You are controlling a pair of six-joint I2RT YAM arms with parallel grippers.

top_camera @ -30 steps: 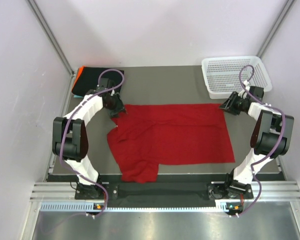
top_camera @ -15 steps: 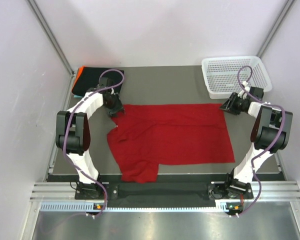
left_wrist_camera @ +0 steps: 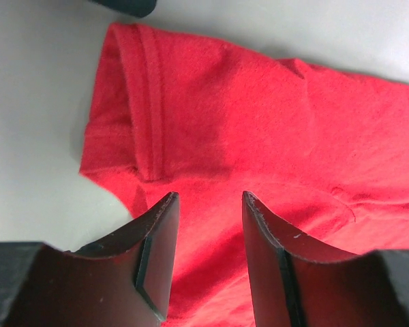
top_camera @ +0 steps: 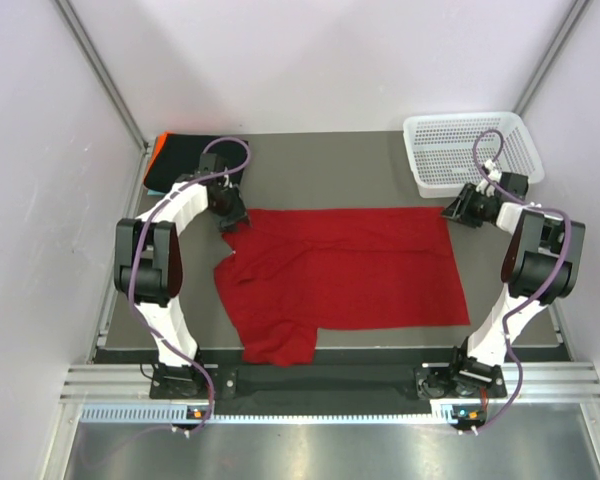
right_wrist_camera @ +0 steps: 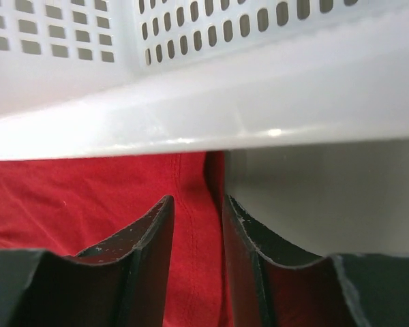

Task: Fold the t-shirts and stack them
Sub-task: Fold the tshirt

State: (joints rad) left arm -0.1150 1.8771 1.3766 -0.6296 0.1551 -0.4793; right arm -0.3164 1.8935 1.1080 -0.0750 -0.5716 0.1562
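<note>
A bright red t-shirt (top_camera: 345, 272) lies spread flat on the table, one sleeve pointing toward the near edge. My left gripper (top_camera: 234, 219) hovers at its far left corner. In the left wrist view its jaws (left_wrist_camera: 210, 204) stand open over red cloth (left_wrist_camera: 273, 129), beside the folded sleeve hem (left_wrist_camera: 142, 102). My right gripper (top_camera: 452, 213) sits at the far right corner, open, its jaws (right_wrist_camera: 196, 208) straddling the stitched side hem (right_wrist_camera: 191, 184) without pinching it. A folded black t-shirt (top_camera: 188, 158) with an orange edge (top_camera: 152, 157) under it lies at the far left.
A white mesh basket (top_camera: 468, 150) stands at the far right, its rim (right_wrist_camera: 204, 116) just above and ahead of the right fingers. Grey tabletop (top_camera: 330, 170) shows beyond the red shirt. Side walls and metal posts close in the table.
The left arm has shifted slightly, its gripper sinking a little over the shirt's corner. The right gripper and the red shirt lie as before.
</note>
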